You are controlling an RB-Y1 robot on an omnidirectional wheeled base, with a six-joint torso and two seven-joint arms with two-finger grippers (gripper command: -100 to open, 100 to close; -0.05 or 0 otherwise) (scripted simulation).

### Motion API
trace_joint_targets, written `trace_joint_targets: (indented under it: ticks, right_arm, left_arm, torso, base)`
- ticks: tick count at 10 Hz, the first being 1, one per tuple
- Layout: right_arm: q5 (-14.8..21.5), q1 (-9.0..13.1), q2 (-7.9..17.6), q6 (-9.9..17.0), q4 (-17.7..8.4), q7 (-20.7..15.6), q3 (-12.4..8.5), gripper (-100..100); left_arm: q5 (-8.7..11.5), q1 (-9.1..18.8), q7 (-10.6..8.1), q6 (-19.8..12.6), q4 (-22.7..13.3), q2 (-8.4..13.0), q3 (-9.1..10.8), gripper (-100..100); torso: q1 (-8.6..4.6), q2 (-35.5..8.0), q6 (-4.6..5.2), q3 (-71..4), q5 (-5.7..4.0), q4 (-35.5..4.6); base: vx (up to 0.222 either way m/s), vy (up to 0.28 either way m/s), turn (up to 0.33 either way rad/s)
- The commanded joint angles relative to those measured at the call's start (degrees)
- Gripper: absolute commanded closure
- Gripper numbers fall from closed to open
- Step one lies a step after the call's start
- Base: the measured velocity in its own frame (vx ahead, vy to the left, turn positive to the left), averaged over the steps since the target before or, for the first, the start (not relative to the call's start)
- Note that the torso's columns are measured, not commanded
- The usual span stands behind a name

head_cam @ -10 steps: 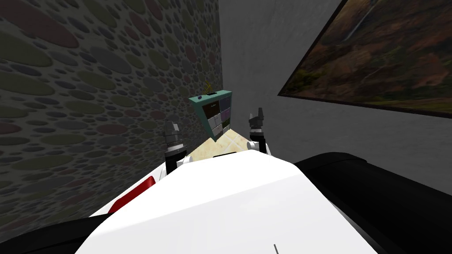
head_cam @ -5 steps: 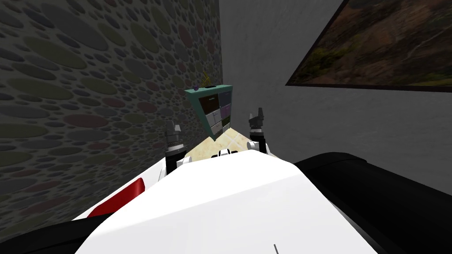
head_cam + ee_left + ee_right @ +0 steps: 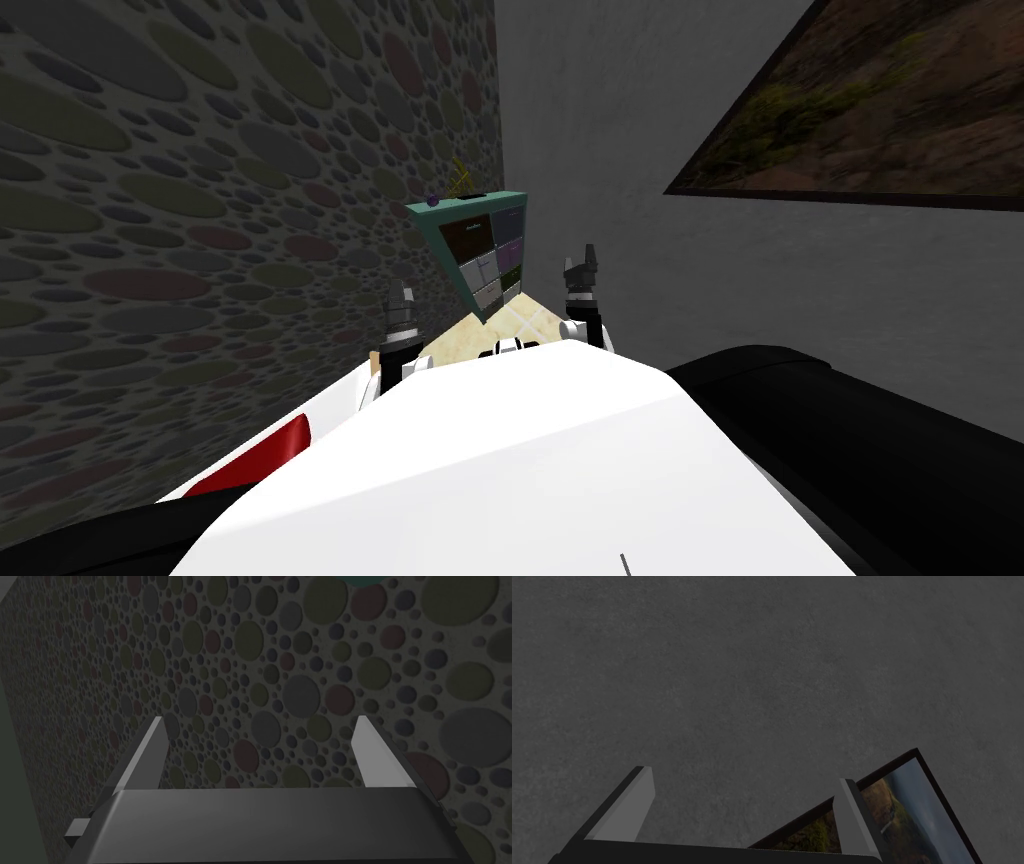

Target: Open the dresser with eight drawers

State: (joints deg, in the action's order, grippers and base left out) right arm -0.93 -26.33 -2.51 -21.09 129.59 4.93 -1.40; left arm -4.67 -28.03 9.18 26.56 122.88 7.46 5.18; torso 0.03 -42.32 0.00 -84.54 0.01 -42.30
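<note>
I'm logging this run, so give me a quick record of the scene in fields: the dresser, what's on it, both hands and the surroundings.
dresser: teal frame, ahead in the corner between dotted wall and grey wall
drawers: mixed colours, none visibly pulled out
on top: purple item, yellowish sprig, dark flat item
left hand: open, empty, facing the dotted wall
right hand: open, empty, facing the grey wall
floor: pale tiles
contact: neither hand touches the dresser
</note>
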Motion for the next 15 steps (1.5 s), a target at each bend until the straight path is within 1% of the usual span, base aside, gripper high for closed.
trace_joint_targets:
  ticks: [1,5,7,12,15]
  right_arm:
    - [0.0,0.0,0.0,0.0,0.0,0.0,0.0,0]
    - [0.0,0.0,0.0,0.0,0.0,0.0,0.0,0]
    - [0.0,0.0,0.0,0.0,0.0,0.0,0.0,0]
    - [0.0,0.0,0.0,0.0,0.0,0.0,0.0,0]
    - [0.0,0.0,0.0,0.0,0.0,0.0,0.0,0]
  left_arm:
    - [0.2,0.9,0.30,1.0,-3.7,0.3,0.60,-100]
    - [0.5,2.2,0.58,2.3,-9.2,0.6,1.70,-100]
    - [0.7,2.8,0.70,2.9,-11.6,0.8,2.19,-100]
    - [1.1,4.0,0.98,4.2,-17.1,1.3,3.29,-100]
    - [1.3,4.8,1.15,5.1,-20.6,1.3,3.97,-100]
  torso:
    - [-0.05,0.0,0.01,0.0,-0.01,0.0]
    - [0.10,0.0,0.01,0.0,0.03,0.0]
    - [-0.03,0.0,0.00,0.0,-0.01,0.0]
    - [-0.02,0.0,0.01,0.0,-0.01,0.0]
    - [-0.03,0.1,0.01,0.0,0.00,0.0]
  base:
    - [0.148,-0.133,0.048]
    - [0.129,-0.105,0.053]
    - [0.110,-0.101,0.048]
    - [0.110,-0.097,0.042]
    - [0.106,-0.085,0.042]
